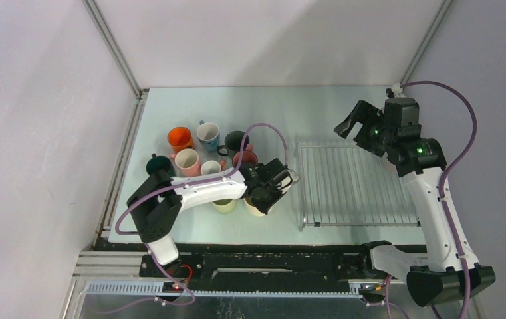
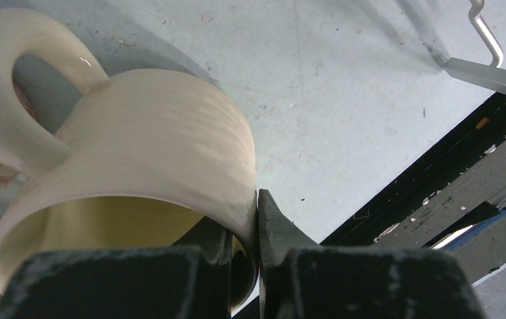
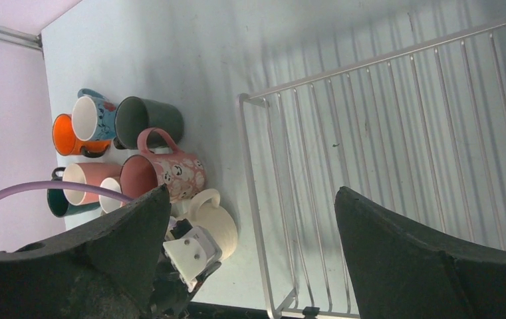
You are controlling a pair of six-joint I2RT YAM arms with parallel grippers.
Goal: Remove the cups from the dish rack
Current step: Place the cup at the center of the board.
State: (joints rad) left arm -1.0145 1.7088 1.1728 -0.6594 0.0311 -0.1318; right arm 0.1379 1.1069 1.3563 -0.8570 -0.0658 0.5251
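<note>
Cups [image 1: 187, 161] stand grouped on the table's [image 1: 316, 113] left half, off the dish rack [image 1: 356, 186]; the left gripper [image 2: 256, 199] is clenched on the wall of the cream cup [image 2: 137, 133] near the front edge, so seat its base flat before releasing; the right gripper [image 1: 360, 119] hangs released.

The table [image 1: 343, 113] in front of me is a pale blue-green sheet. The rack [image 1: 356, 183] lies flat on its right half, near the front edge. On the left half, the mugs [image 1: 203, 156] stand bunched together and apart from the rack. An orange mug [image 1: 179, 139], a blue-and-white mug [image 1: 208, 135] and a dark mug [image 1: 235, 141] form the far row. A teal mug [image 1: 159, 164], a pink mug [image 1: 187, 161] and a patterned mug [image 1: 245, 158] sit nearer. A yellow mug [image 1: 224, 205] is nearest the front. The cream mug [image 1: 255, 209] is just beside it, closest to the rack. I cannot tell whether its base touches the table.
</note>
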